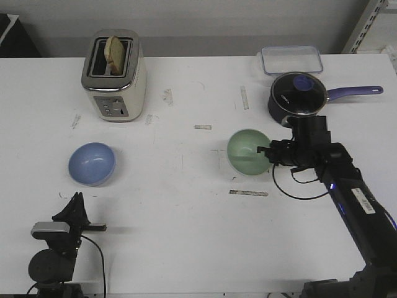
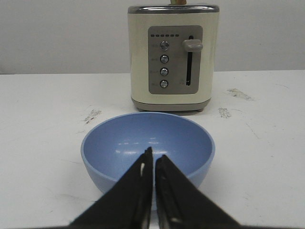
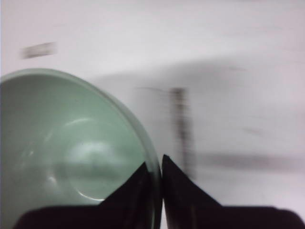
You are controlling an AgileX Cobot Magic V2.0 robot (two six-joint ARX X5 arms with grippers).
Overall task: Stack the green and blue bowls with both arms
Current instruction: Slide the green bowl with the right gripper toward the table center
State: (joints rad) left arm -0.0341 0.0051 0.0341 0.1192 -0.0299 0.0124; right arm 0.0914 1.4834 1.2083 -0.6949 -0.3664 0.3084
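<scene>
The pale green bowl (image 1: 247,151) sits right of the table's middle. My right gripper (image 1: 263,151) is shut on its right rim, one finger inside and one outside; the right wrist view shows the bowl (image 3: 66,152) pinched between the fingertips (image 3: 156,167). The blue bowl (image 1: 92,163) sits on the table at the left. My left gripper (image 1: 75,200) is shut and empty, near the front edge, a short way in front of the blue bowl (image 2: 147,143); its closed tips (image 2: 153,155) point at the bowl's near wall.
A cream toaster (image 1: 114,74) with a slice of bread stands at the back left, behind the blue bowl. A dark navy saucepan (image 1: 299,95) with glass lid and a clear lidded container (image 1: 291,59) stand at the back right, close behind my right arm.
</scene>
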